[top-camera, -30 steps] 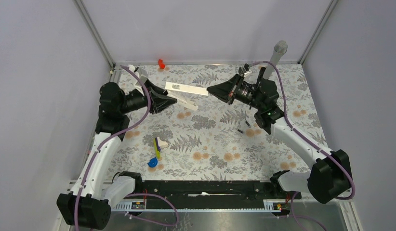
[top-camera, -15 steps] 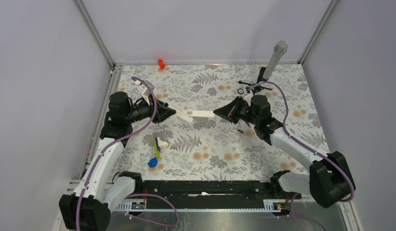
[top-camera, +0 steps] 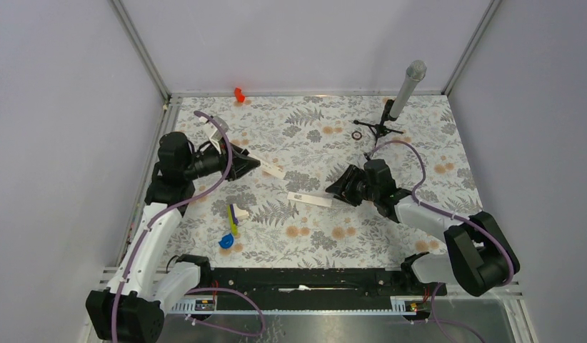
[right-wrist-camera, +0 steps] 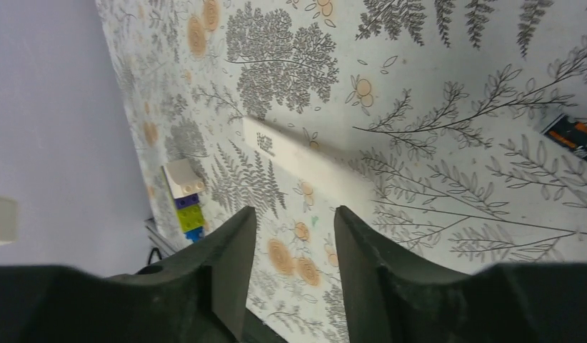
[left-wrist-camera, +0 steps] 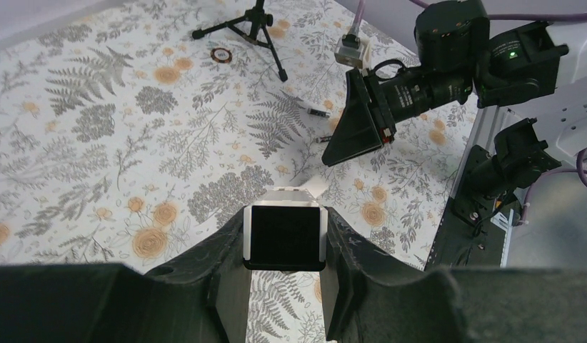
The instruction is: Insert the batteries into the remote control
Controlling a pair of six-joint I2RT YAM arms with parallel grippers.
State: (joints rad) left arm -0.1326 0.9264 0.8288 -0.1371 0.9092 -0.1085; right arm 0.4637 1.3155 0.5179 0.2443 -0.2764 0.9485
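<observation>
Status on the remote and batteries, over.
Left gripper shut on dark-ended white piece. Right gripper open, marked white bar lying before it. Batteries loose on table, unloaded.

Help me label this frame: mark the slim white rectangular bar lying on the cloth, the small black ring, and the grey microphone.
slim white rectangular bar (top-camera: 310,198), top view, its middle.
small black ring (top-camera: 353,134), top view, its left rim.
grey microphone (top-camera: 415,71), top view, its mesh head.

Remote control clamped in left pincer
</observation>
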